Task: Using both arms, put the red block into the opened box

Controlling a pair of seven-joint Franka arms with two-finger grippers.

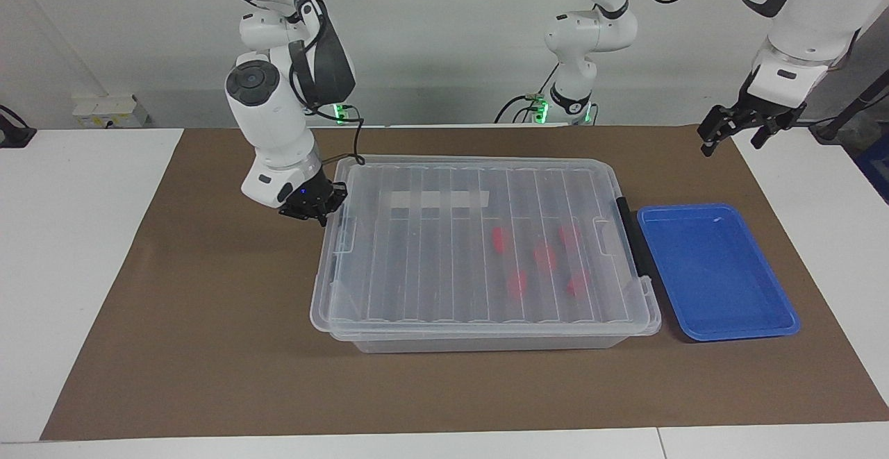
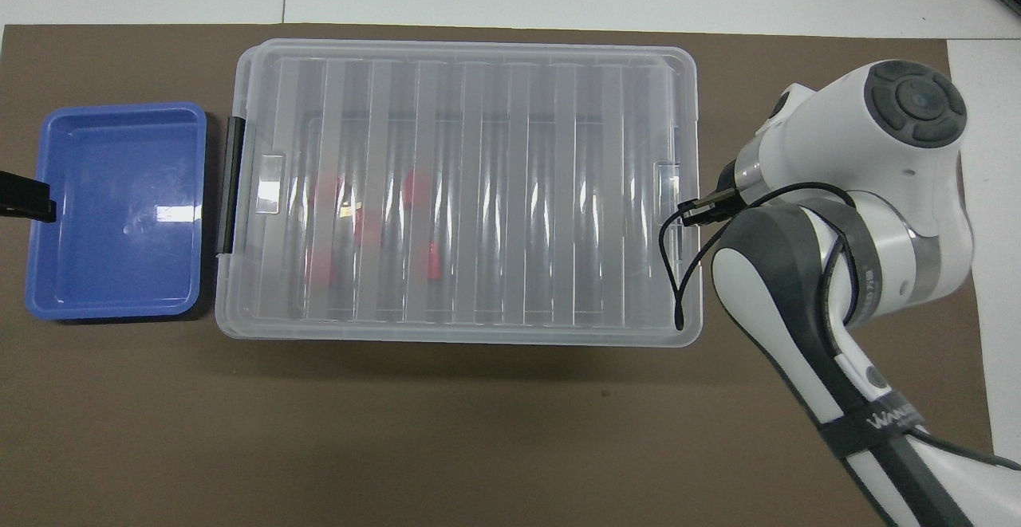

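The box [image 1: 486, 342] is a large clear bin on the brown mat, and its ribbed lid [image 1: 430, 264] now lies squarely over it. Several red blocks [image 1: 544, 256] show through the lid [image 2: 478, 112] at the end with the dark handle [image 1: 630, 237]; in the overhead view they are red smears [image 2: 416, 190]. My right gripper [image 1: 319, 217] is shut and rests against the lid's end toward the right arm's end of the table. Its fingers show from above. My left gripper [image 1: 729, 145] hangs open and empty, high over the mat's corner near the blue tray.
A shallow blue tray [image 1: 715, 271] lies beside the box's handle end, with nothing in it. One dark fingertip of the left gripper [image 2: 24, 198] overlaps the tray's [image 2: 120, 272] outer edge in the overhead view. The brown mat [image 1: 208, 320] spreads around the box.
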